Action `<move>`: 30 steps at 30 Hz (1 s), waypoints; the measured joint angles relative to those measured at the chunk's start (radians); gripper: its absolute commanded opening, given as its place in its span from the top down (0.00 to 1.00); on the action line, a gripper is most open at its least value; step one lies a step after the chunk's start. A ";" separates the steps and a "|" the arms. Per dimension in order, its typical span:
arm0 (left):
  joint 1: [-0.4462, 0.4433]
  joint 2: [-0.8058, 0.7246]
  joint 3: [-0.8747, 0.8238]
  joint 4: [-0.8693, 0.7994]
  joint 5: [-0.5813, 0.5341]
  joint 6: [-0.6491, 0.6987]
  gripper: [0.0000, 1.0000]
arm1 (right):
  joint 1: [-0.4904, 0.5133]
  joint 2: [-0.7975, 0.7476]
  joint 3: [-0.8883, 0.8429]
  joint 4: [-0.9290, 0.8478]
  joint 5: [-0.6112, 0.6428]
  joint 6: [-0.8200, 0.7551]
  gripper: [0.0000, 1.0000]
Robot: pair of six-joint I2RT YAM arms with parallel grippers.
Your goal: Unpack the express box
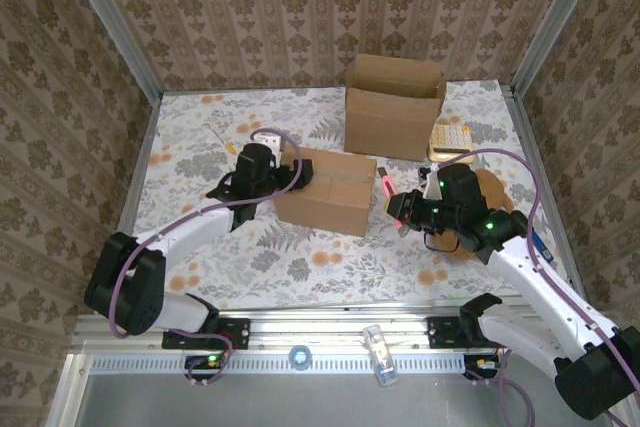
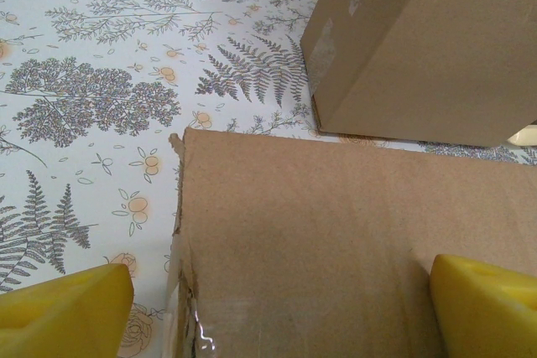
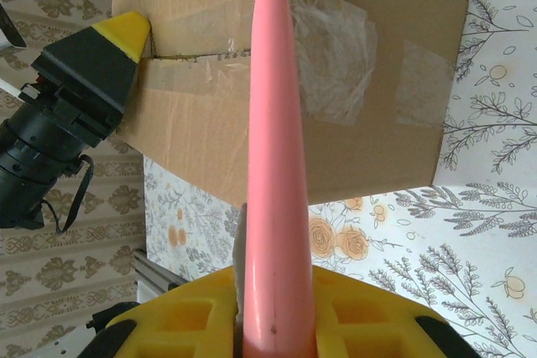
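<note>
left gripper [image 1: 289,175] sits jaws wide apart over the left end of the taped box [image 1: 330,192] at frame centre, its long axis running left-right toward the nearer right gripper [image 1: 399,210], clamped on a pink cutter [image 3: 273,165] aimed at the taped right end.

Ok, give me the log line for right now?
left gripper: open, astride box end | right gripper: shut on pink cutter, aimed at box | tape: looks intact | flaps: closed
</note>
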 measured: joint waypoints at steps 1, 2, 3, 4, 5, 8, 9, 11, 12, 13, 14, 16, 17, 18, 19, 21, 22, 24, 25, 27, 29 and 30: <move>0.000 0.000 0.001 -0.001 0.000 0.000 0.10 | 0.000 0.002 0.000 0.000 0.000 0.000 1.00; 0.000 0.000 0.001 -0.002 0.000 0.000 0.10 | 0.000 0.005 0.000 0.001 0.000 0.000 1.00; 0.000 0.000 0.001 -0.002 0.000 0.000 0.10 | 0.000 0.008 0.000 0.000 0.000 0.000 1.00; 0.000 0.000 0.002 -0.002 0.000 0.000 0.10 | 0.000 0.012 0.000 0.001 0.000 0.000 1.00; 0.000 0.000 0.002 -0.002 0.000 0.000 0.10 | 0.000 0.015 0.000 0.001 0.000 0.000 1.00; 0.000 0.000 0.002 -0.003 0.000 0.000 0.10 | 0.004 0.023 0.000 0.001 0.000 0.000 1.00; 0.000 0.000 0.002 -0.003 0.000 0.000 0.10 | 0.005 0.025 0.000 0.002 0.000 0.000 1.00; 0.000 0.000 0.002 -0.003 0.000 0.000 0.10 | 0.006 0.031 0.000 0.003 0.000 0.000 1.00; 0.000 0.000 0.002 -0.003 0.000 0.000 0.10 | 0.008 0.033 0.000 0.004 0.000 0.000 1.00; 0.000 0.000 0.002 -0.003 0.000 0.000 0.10 | 0.010 0.034 0.000 0.005 0.000 0.000 1.00; 0.000 0.000 0.002 -0.004 0.000 0.000 0.10 | 0.011 0.036 0.000 0.005 0.000 0.000 1.00; 0.000 0.000 0.003 -0.005 0.000 0.000 0.10 | 0.012 0.039 0.000 0.006 0.000 0.000 1.00; 0.000 0.000 0.003 -0.005 0.000 0.000 0.10 | 0.014 0.040 0.000 0.008 0.000 0.000 1.00; 0.000 0.000 0.003 -0.005 0.000 0.000 0.09 | 0.016 0.040 0.000 0.010 0.001 0.000 1.00; 0.000 0.000 0.003 -0.006 0.000 0.000 0.10 | 0.018 0.041 0.000 0.010 0.002 0.000 1.00; 0.000 0.001 0.005 -0.007 0.000 0.000 0.10 | 0.023 0.043 0.000 0.010 0.005 0.000 1.00; 0.000 0.002 0.006 -0.008 0.000 0.000 0.10 | 0.027 0.045 0.000 0.010 0.008 0.000 1.00; 0.000 0.002 0.008 -0.013 0.000 0.000 0.10 | 0.034 0.045 0.000 0.010 0.014 0.000 1.00; 0.000 0.003 0.008 -0.014 0.000 0.000 0.09 | 0.038 0.045 0.000 0.009 0.019 0.000 1.00; 0.000 0.006 0.013 -0.018 0.000 0.000 0.10 | 0.045 0.044 0.000 0.009 0.028 0.000 1.00; 0.000 0.008 0.014 -0.021 0.000 0.000 0.10 | 0.051 0.044 0.000 0.009 0.032 0.001 1.00; 0.000 0.008 0.015 -0.021 0.000 0.000 0.10 | 0.055 0.044 0.000 0.008 0.035 0.001 1.00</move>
